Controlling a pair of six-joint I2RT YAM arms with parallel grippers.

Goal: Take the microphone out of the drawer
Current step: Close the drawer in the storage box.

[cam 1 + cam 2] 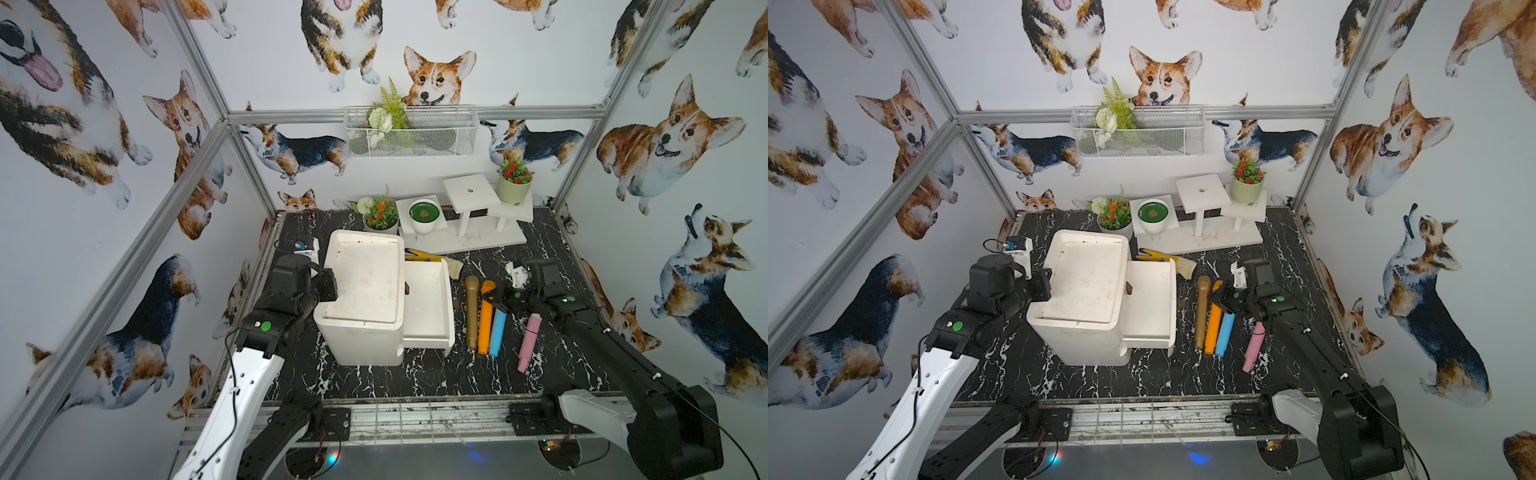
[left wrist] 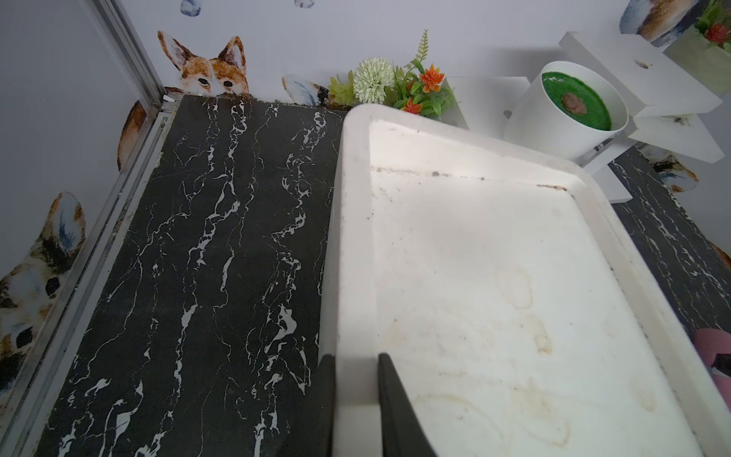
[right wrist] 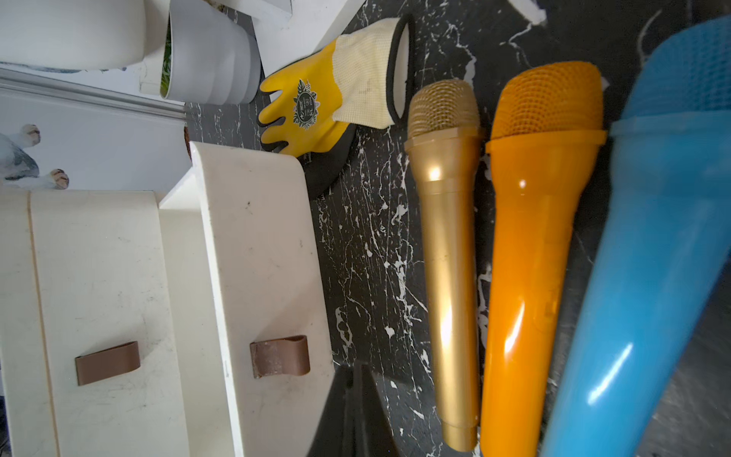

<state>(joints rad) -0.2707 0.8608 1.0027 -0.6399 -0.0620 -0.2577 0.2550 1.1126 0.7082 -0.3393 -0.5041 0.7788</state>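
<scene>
The white cabinet [image 1: 361, 286] has its lower drawer [image 1: 426, 305] pulled out to the right, and only its bare white floor shows. To the right of it, on the black marble table, lie a gold microphone [image 1: 471, 311], an orange microphone [image 1: 485, 322], a blue microphone [image 1: 498, 334] and a pink microphone [image 1: 528, 343]. My right gripper [image 1: 489, 296] is shut on nothing and hangs over the heads of the orange and blue ones; in the right wrist view its fingertips [image 3: 358, 370] are pressed together beside the drawer front [image 3: 257, 257]. My left gripper [image 2: 354, 358] is shut on the cabinet's left rim [image 2: 352, 237].
A yellow glove [image 1: 424, 255] lies behind the drawer. Flower pots [image 1: 380, 218] and a white stepped stand [image 1: 469, 195] fill the back of the table. A wire basket [image 1: 411, 131] hangs on the back wall. A small white part [image 1: 517, 274] lies by the right wrist.
</scene>
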